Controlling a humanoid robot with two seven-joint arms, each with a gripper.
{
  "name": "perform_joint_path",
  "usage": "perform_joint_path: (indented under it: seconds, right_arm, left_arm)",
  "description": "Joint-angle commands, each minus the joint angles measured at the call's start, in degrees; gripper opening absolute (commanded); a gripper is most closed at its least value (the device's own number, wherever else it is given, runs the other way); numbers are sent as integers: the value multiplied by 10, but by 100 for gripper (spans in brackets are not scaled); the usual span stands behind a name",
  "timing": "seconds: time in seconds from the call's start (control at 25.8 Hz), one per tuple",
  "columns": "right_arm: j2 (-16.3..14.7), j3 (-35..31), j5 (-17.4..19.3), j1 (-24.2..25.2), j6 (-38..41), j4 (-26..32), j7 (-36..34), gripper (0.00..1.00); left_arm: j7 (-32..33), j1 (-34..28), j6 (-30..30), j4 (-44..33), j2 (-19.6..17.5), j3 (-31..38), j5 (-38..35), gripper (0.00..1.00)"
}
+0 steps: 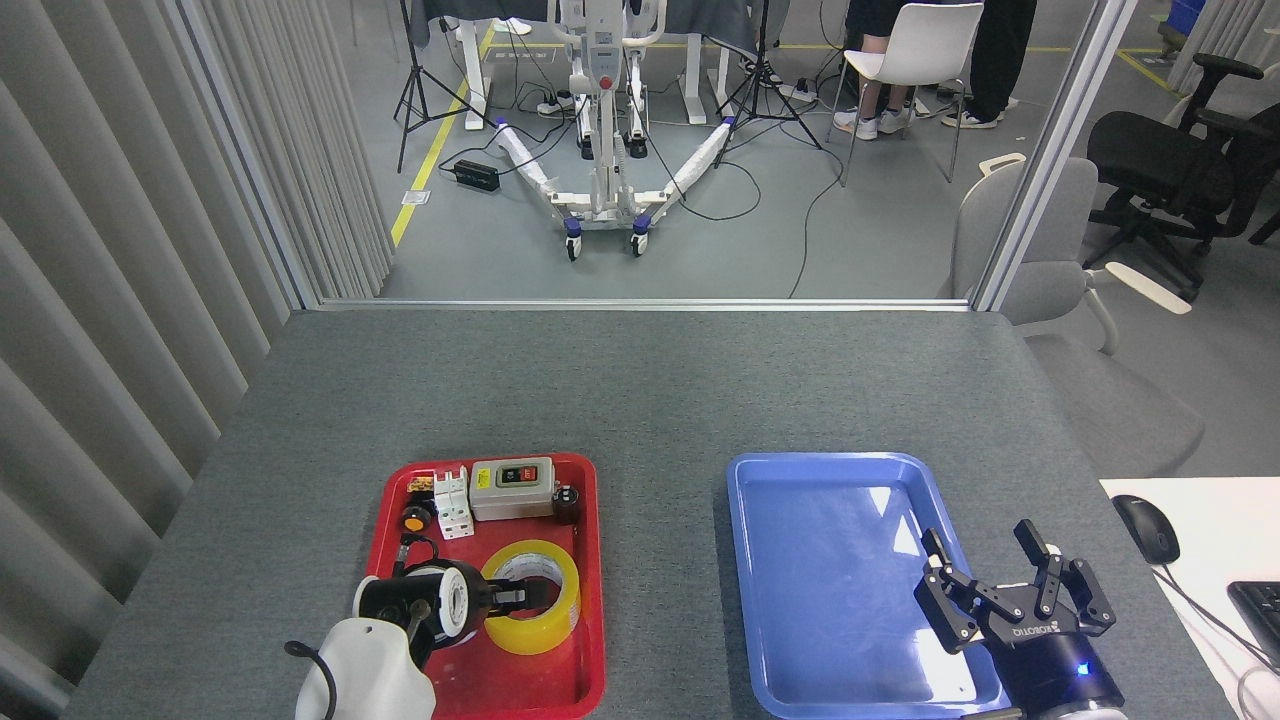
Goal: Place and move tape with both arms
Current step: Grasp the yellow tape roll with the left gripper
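The tape (546, 628), a yellow roll with a white core, lies flat in the front half of the red tray (592, 610). My left gripper (514, 598) comes in from the roll's left and points right. Its dark fingers sit at the roll's near-left rim, with one tip over the hole. It is too dark and side-on to judge the gap between the fingers. My right gripper (983, 545) stands open and empty over the right front part of the blue tray (820, 540).
At the back of the red tray are a grey switch box (512, 488), a white breaker (452, 497), an orange button (413, 520) and a small black part (567, 505). A mouse (1145, 527) and keyboard (1262, 602) lie on a white desk at right.
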State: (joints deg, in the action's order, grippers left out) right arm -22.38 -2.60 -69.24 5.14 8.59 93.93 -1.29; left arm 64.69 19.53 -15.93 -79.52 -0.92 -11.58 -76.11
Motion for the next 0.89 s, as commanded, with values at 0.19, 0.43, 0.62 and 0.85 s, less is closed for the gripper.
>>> perform_joint_path:
  seconds: [0.19, 0.43, 0.62, 0.85]
  right_arm:
    - [-6, 6, 0, 6, -44, 0, -1, 100]
    - [-15, 36, -2, 3, -111, -1, 2, 100]
    - [-16, 51, -26, 1, -111, 3, 0, 100]
    - [-14, 55, -31, 4, -114, 2, -2, 100]
  left_arm:
    - [-5, 19, -18, 46, 13, -24, -9, 100]
    - [-17, 22, -24, 62, 13, -25, -9, 100]
    - [-20, 24, -25, 67, 11, -25, -11, 100]
    - [-69, 24, -24, 80, 7, -26, -19, 87]
